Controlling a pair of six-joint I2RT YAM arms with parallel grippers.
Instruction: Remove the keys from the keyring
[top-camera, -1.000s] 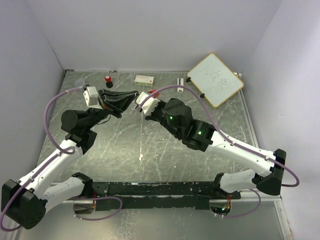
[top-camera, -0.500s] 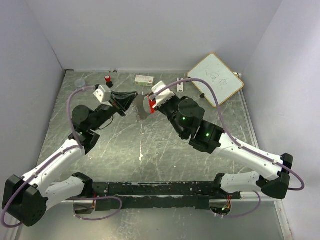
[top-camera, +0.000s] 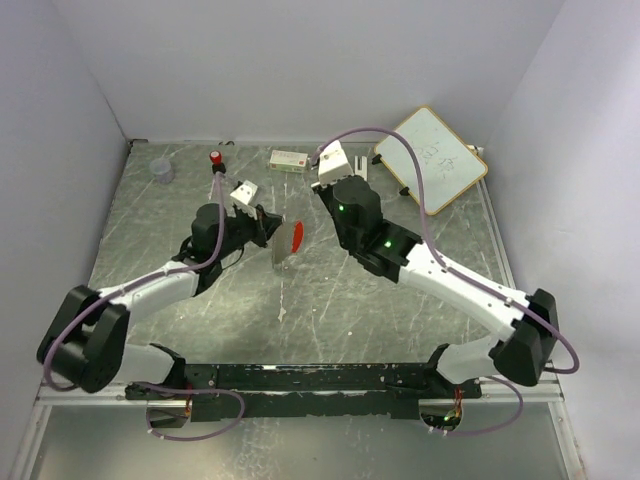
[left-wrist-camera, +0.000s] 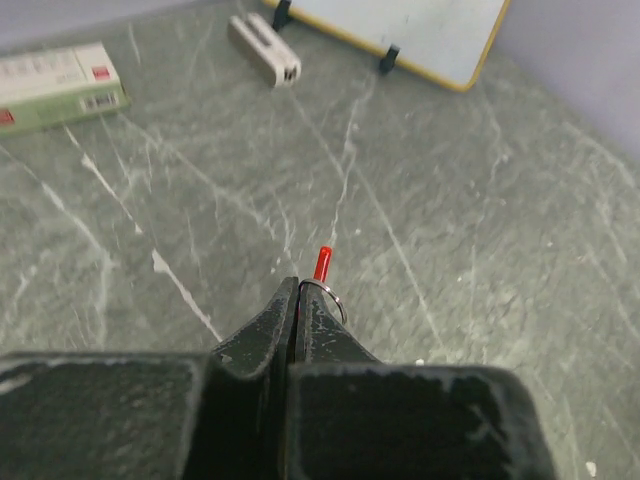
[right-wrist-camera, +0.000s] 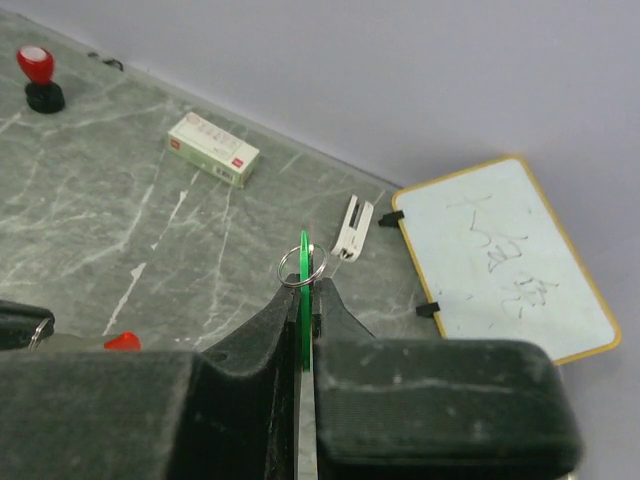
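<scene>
left end effector (left-wrist-camera: 297, 286) gripped the red key (left-wrist-camera: 321, 263), right end effector (right-wrist-camera: 303, 286) the green key (right-wrist-camera: 304, 255), jaws tight, presumably to split them

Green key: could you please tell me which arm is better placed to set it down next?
Probably the right arm: its jaws are shut on the green key; the left arm's hold the red key and ring.

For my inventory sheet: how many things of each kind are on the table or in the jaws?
Keys: 2 (red key, green key)
Metal rings: 2
Whiteboard: 1
Small box: 1
Red-capped bottle: 1
Clear cup: 1
White clip: 1
Total: 9
</scene>
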